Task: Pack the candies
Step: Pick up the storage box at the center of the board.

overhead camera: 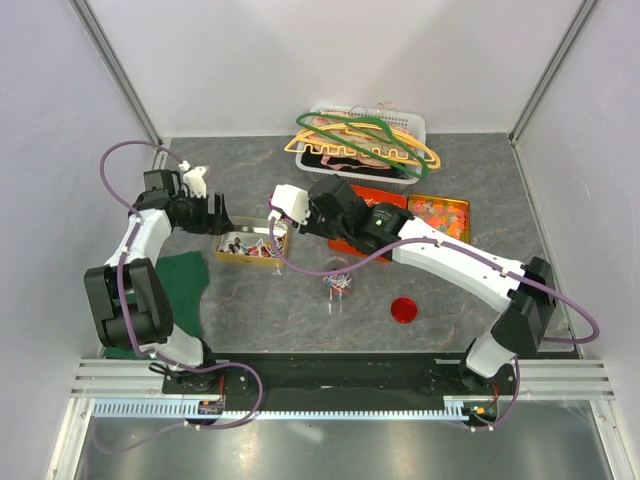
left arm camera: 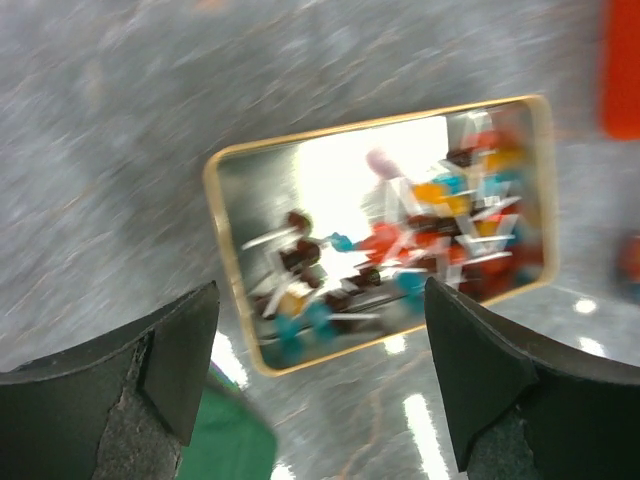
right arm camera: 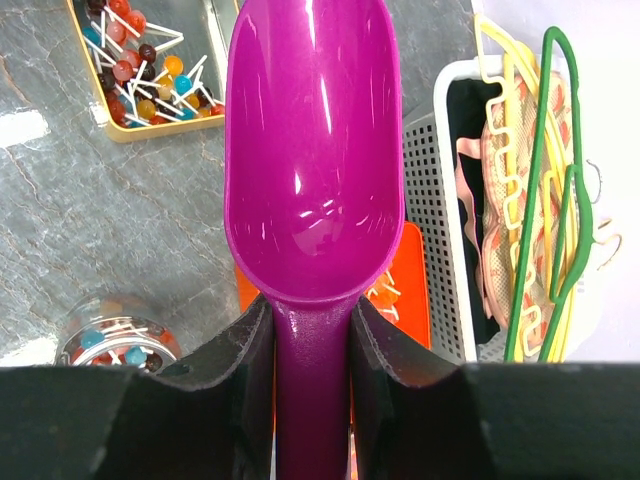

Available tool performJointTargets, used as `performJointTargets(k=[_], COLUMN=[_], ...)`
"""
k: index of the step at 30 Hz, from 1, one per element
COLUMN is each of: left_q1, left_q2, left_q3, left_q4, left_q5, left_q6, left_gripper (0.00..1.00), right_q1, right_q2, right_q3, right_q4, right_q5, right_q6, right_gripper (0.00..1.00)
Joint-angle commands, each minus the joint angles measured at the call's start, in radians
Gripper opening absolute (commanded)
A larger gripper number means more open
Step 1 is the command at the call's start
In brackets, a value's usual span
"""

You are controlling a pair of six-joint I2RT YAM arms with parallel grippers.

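Your left fingers [left arm camera: 170, 370] stand wide apart with nothing between them, hanging directly over the gold tin [left arm camera: 212, 230]. Your right fingers [right arm camera: 235, 390] are clamped on the handle of a magenta scoop [right arm camera: 315, 150] whose bowl is empty. Most of the candies [left arm camera: 430, 240], small round sweets on thin white sticks, lie heaped in that tin, crowded toward one end. A few more sit in the glass jar [overhead camera: 338, 283], which stands open near the middle of the tabletop [overhead camera: 450, 290], its red lid [overhead camera: 404, 310] lying apart to its right. The relation to watch is scoop to tin: from your right wrist the tin lies ahead and to the left, while the scoop's long axis points past it, over an orange tray. The jar sits closer in, also on the left. Your left arm is the nearer one to the tin, but the scoop is on the right. From overhead the tin's long axis runs roughly side to side across the tabletop. The sticks point every way, so the heap has no axis of its own. You would probably need to swing the bowl left and dip it in along the tin's length.
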Motion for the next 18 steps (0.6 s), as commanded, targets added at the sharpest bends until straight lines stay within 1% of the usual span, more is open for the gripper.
performJointTargets(k=[1,3,4,7,10,13,15,16,18], left_q1=[-0.004,-0.010,-0.013,-0.032,-0.053,-0.064,-0.070,-0.076,-0.087], left_q2=[0.011,0.037,0.048,0.089,0.137,0.173,0.186,0.190,0.194], left_q3=[-0.023,-0.034,-0.035,-0.057,-0.066,-0.065,-0.063,-0.062,-0.065], left_q4=[0.084,0.109,0.119,0.167,0.204,0.224,0.230,0.239,0.245], left_q5=[-0.215,-0.255,-0.299,-0.353,-0.399,-0.410,-0.416,-0.427,-0.430], left_q6=[0.054,0.048,0.047,0.050,0.058,0.050,0.048,0.048,0.056], left_gripper=[0.89,0.89,0.88,0.85,0.81,0.77,0.68,0.59,0.53], right_q1=[-0.004,-0.004,-0.004,-0.004,-0.003,-0.004,-0.003,-0.004,-0.003], right_q2=[-0.012,-0.012,-0.014,-0.012,-0.012,-0.012,-0.009,-0.009,-0.008], right_q3=[0.054,0.054,0.054,0.053,0.059,0.063,0.063,0.062,0.063], right_q4=[0.024,0.022,0.021,0.021,0.018,0.013,0.013,0.015,0.013], right_q5=[0.001,-0.004,-0.005,-0.007,-0.004,-0.005,-0.004,-0.002,0.001], right_q6=[-0.004,-0.002,-0.001,-0.001,-0.001,0.002,0.001,-0.001,-0.002], right_gripper=[0.00,0.00,0.00,0.00,0.00,0.00,0.00,0.00,0.00])
